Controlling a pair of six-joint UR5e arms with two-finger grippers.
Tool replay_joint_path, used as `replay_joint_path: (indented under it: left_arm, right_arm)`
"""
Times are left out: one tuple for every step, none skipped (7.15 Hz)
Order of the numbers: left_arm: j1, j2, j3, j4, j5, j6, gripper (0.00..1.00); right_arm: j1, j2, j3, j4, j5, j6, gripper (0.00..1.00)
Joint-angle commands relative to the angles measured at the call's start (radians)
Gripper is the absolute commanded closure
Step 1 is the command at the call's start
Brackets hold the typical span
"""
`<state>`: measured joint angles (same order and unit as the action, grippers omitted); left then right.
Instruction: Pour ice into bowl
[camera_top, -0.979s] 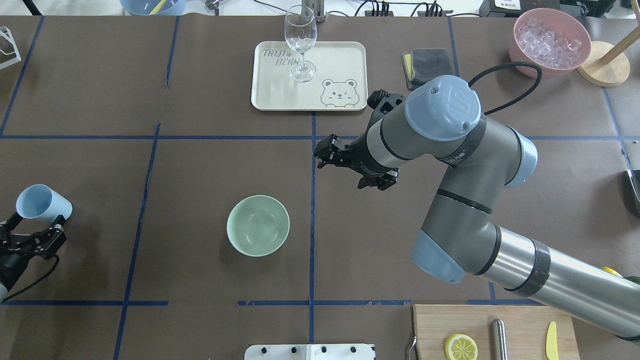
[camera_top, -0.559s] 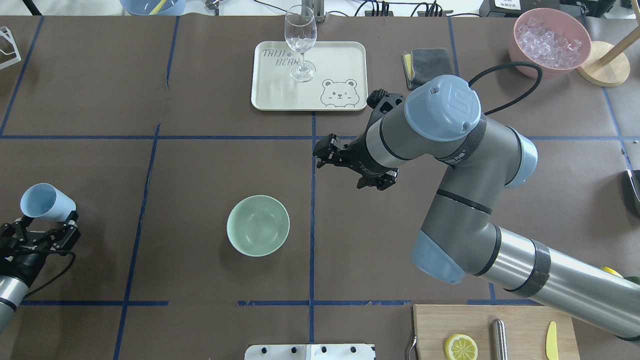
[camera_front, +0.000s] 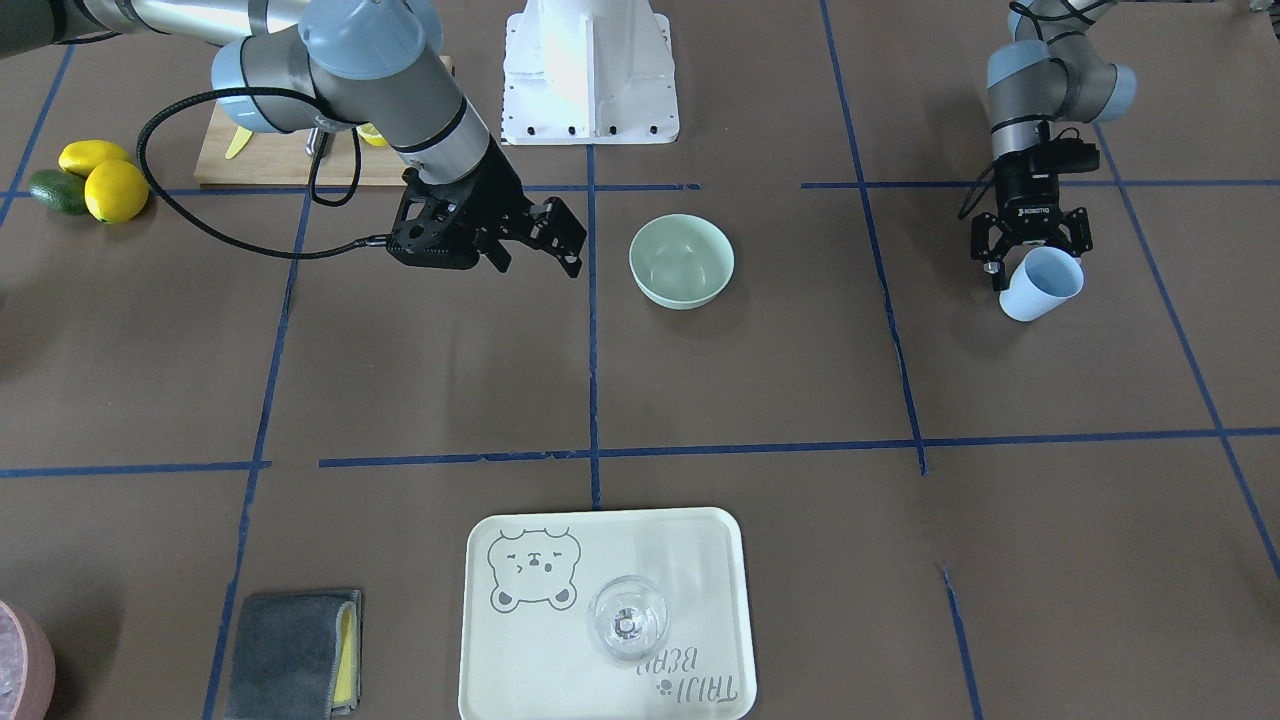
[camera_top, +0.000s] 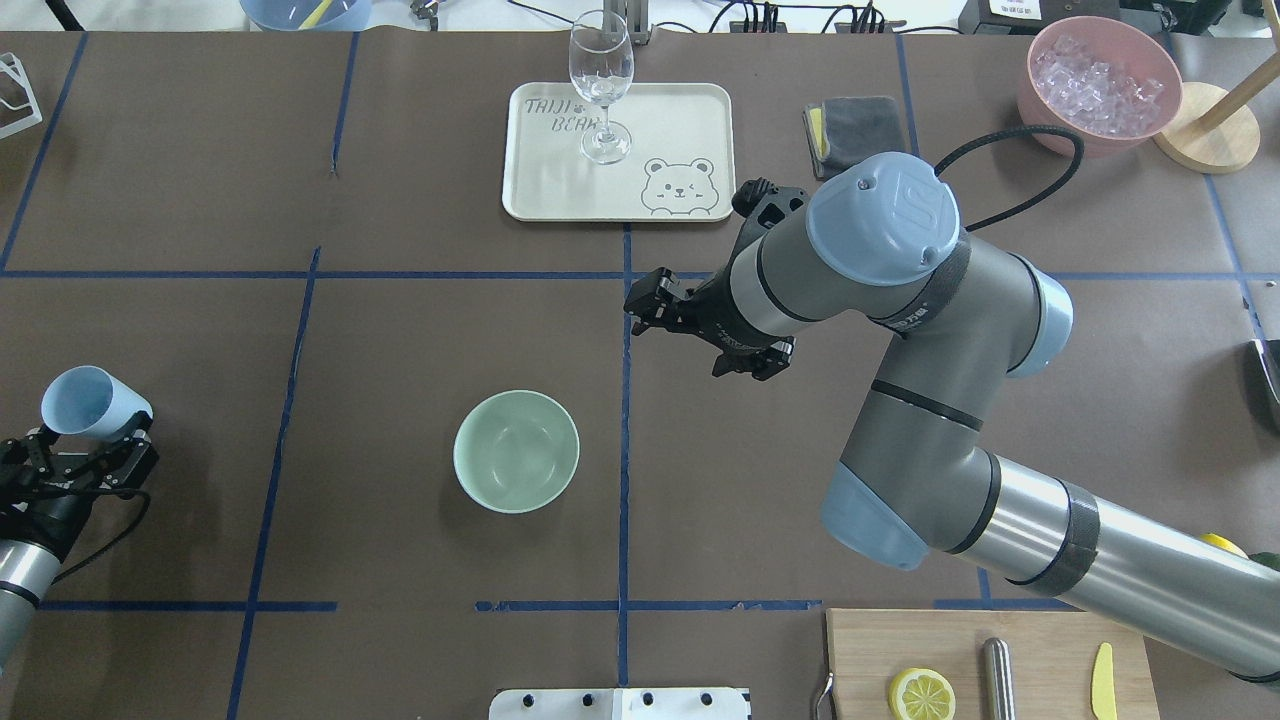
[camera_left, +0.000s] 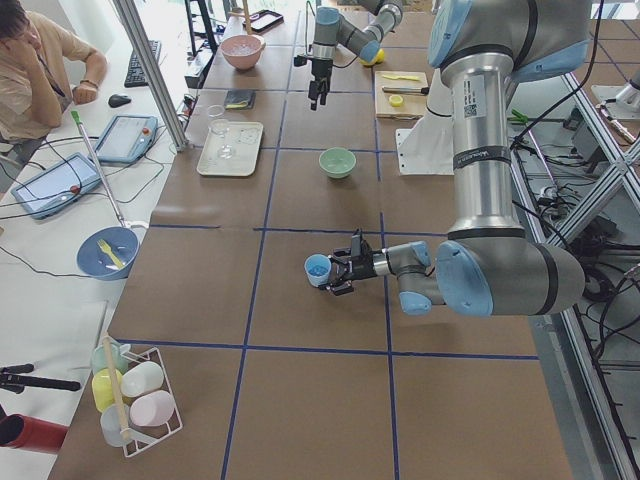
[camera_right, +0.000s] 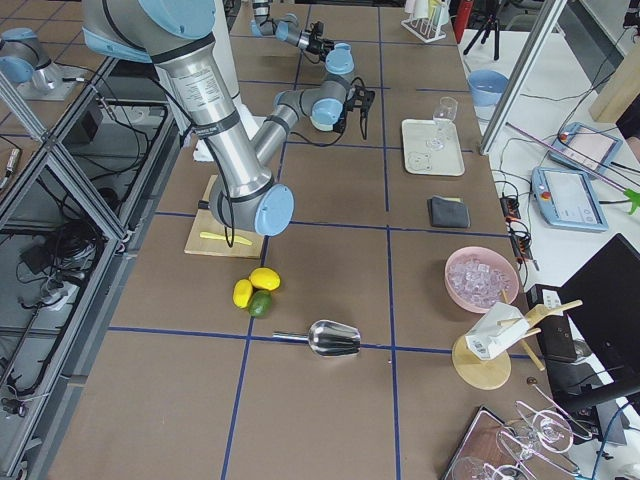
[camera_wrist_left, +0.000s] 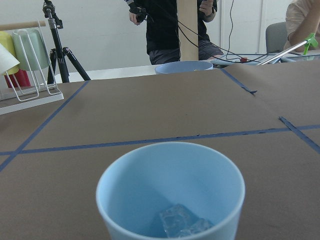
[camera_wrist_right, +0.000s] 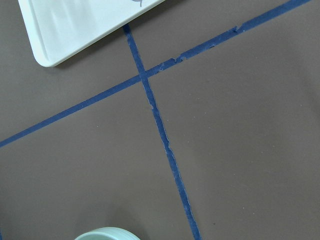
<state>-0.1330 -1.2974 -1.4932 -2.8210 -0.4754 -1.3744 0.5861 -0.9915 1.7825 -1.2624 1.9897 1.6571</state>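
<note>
My left gripper (camera_top: 92, 436) is open around a light blue cup (camera_top: 88, 400) at the table's far left, standing on the surface. The same gripper (camera_front: 1037, 260) and cup (camera_front: 1041, 284) show in the front view. In the left wrist view the cup (camera_wrist_left: 170, 187) holds a few clear ice cubes (camera_wrist_left: 182, 223) at its bottom. The mint-green bowl (camera_top: 516, 451) stands empty near the table's middle, well to the right of the cup; it also shows in the front view (camera_front: 681, 261). My right gripper (camera_top: 697, 334) is open and empty, hovering beyond the bowl.
A cream tray (camera_top: 680, 120) with a wine glass (camera_top: 601, 85) lies at the far middle. A pink bowl (camera_top: 1040, 110) full of ice and a grey cloth (camera_top: 860, 130) are at the far right. A cutting board (camera_top: 1040, 640) with a lemon half is at the near right.
My left gripper has moved slightly right and forward with the cup, which is not yet gripped. The right arm has barely shifted.
</note>
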Motion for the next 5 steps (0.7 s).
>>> replay_joint_path:
  left_arm:
    - [-0.019, -0.019, 0.005, 0.002, -0.003, -0.031, 0.02]
    - [-0.025, -0.042, 0.028, 0.002, -0.003, -0.037, 0.02]
    - [-0.034, -0.060, 0.037, 0.002, -0.003, -0.038, 0.02]
    - [-0.043, -0.062, 0.039, 0.002, -0.003, -0.037, 0.03]
    - [-0.051, -0.062, 0.039, 0.002, -0.003, -0.035, 0.28]
  right_arm:
    - [0.000, 0.001, 0.000, 0.000, 0.000, 0.001, 0.00]
    - [0.000, 0.001, 0.000, 0.000, 0.000, 0.001, 0.00]
    - [0.000, -0.001, 0.000, 0.000, 0.000, 0.001, 0.00]
    - [0.000, 0.001, 0.000, 0.000, 0.000, 0.001, 0.00]
    - [0.000, 0.001, 0.000, 0.000, 0.000, 0.001, 0.00]
